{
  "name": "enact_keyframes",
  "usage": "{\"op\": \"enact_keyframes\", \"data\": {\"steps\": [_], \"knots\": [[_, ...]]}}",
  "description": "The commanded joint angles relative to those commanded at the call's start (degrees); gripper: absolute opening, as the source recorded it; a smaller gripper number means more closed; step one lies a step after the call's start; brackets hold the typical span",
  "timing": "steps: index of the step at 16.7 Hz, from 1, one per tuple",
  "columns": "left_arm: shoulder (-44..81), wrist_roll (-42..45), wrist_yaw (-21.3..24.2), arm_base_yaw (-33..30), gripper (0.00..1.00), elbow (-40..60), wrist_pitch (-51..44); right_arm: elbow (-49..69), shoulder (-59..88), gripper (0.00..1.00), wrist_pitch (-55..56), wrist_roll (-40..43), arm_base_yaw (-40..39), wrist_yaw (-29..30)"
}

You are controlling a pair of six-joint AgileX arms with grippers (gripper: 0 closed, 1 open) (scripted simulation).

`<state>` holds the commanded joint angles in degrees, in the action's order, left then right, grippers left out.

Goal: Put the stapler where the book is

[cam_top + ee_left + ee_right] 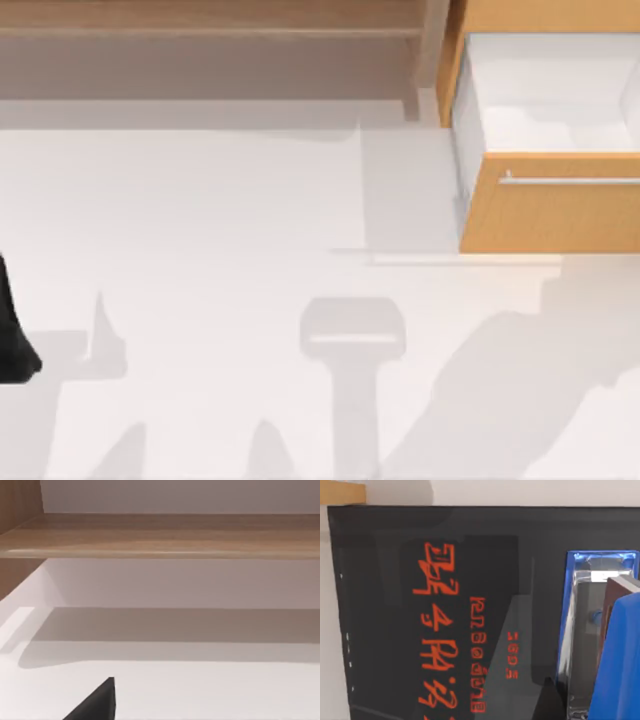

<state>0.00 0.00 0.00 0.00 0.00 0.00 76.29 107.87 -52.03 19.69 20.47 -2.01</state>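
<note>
Pale white tabletop lay below a wooden shelf and an open orange-fronted wooden drawer; the left gripper sat parked at the left edge, its jaw state indeterminable; the right wrist view showed the bright blue oblong stapler, chrome-lined, close beside the right arm's jaws, long axis parallel to the adjacent edge of the black hardcover book with red lettering; whether those jaws gripped it could not be told.

The book is black with orange-red lettering; beside it the stapler is bright blue with silvery metal. The drawer at upper right has an orange-wood front and white inside, on a white counter.
</note>
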Motion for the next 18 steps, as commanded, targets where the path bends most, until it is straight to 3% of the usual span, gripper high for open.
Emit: {"op": "enact_keyframes", "data": {"steps": [8, 18], "knots": [[0.00, 0.00, 0.00, 0.00, 1.00, 0.00, 0.00, -2.63, 1.91, 0.00, 4.36, -0.01, -0.10, 0.01], [0.00, 0.00, 0.00, 0.00, 1.00, 0.00, 0.00, -2.63, 1.91, 0.75, 4.36, -0.01, -0.10, 0.01]]}}
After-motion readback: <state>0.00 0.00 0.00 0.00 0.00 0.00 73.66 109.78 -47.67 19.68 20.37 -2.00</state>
